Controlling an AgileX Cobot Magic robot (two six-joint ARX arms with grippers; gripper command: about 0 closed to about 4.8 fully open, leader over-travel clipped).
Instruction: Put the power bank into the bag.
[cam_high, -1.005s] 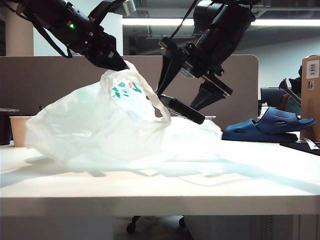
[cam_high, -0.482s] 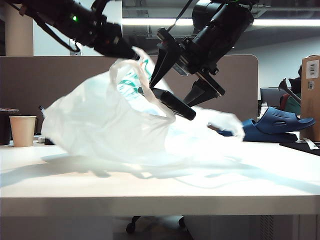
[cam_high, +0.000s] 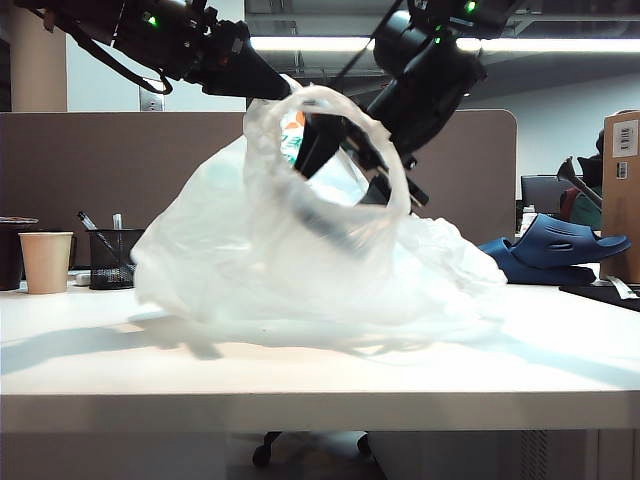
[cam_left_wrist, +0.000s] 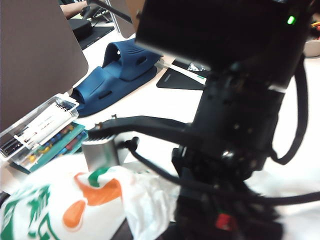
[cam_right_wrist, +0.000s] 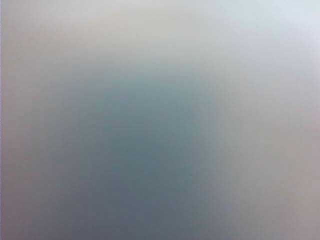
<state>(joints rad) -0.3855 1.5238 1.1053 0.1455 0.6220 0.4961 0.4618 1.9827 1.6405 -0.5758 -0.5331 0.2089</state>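
Toward the table's (cam_high: 300, 370) left edge, a paper cup (cam_high: 46, 262) and pen holder (cam_high: 110, 258) are standing. The left gripper (cam_high: 278, 92), clenched, is pinching the bag (cam_high: 300, 270) up by its rim; its green and orange logo (cam_left_wrist: 75, 207) is unreadable. The right gripper (cam_high: 335, 185) is reaching inside, grasping the power bank (cam_high: 325, 222), dim through the plastic. Near the right edge, a pair of blue slippers (cam_high: 550, 250) is lying.

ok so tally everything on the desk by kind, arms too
plastic bag: 1
power bank, dark slab seen through the bag: 1
paper cup: 1
mesh pen holder: 1
blue slipper: 2
clear-lidded box: 1
left gripper: 1
right gripper: 1
total: 9
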